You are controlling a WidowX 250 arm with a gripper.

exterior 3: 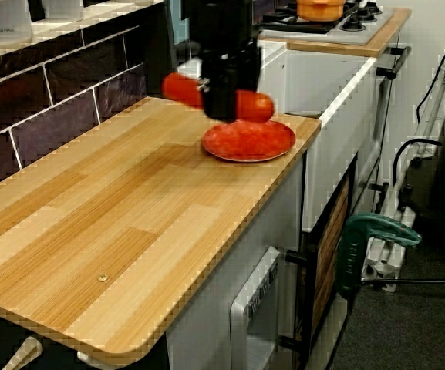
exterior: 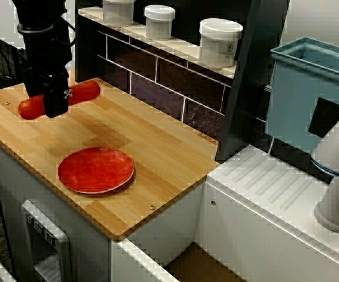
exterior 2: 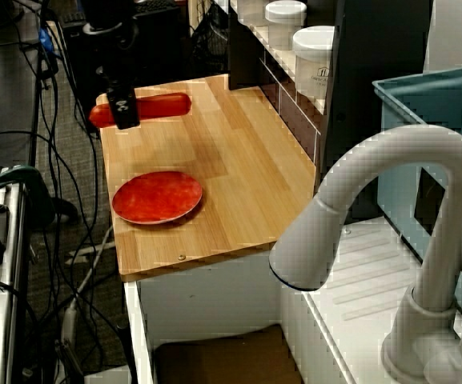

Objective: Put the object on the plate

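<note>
The object, a long orange-red cylinder (exterior: 84,91), is held across its middle by my black gripper (exterior: 55,101), which is shut on it. It seems to hang a little above the far left end of the wooden counter. Both its ends stick out past the fingers; its middle is hidden by them. It also shows in the side view (exterior 2: 164,106) and the end view (exterior 3: 254,105), with the gripper (exterior 2: 124,113) (exterior 3: 222,100) around it. The red plate (exterior: 96,170) lies flat and empty near the counter's front edge, apart from the object (exterior 2: 157,197) (exterior 3: 249,140).
The wooden counter (exterior: 157,153) ends at a dark tiled back wall with a shelf of white jars (exterior: 220,42). A white sink area with a faucet (exterior 2: 391,208) and a blue bin (exterior: 310,94) lie to the right. Cables lie beyond the left edge (exterior 2: 62,200).
</note>
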